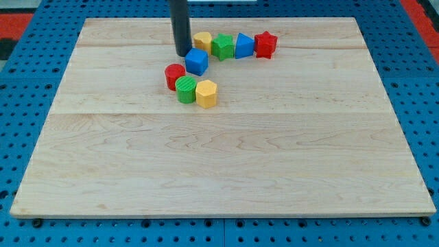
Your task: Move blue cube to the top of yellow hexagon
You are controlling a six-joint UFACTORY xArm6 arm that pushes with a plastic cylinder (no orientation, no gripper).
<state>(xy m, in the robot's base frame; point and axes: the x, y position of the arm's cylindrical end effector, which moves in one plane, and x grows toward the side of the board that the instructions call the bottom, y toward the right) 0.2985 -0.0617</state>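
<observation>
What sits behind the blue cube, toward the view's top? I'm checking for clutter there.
Behind the blue cube sits a yellow block, beside a green block. My tip stands at the cube's left, covering the yellow block's left edge.

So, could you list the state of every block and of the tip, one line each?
My tip: down on the board, touching the blue cube's left.
Blue cube: above the yellow hexagon, apart from it.
Yellow hexagon: touching the green cylinder.
Green cylinder: touching the red cylinder.
Red cylinder: upright.
Top row: yellow, green, blue, red star, side by side.
</observation>
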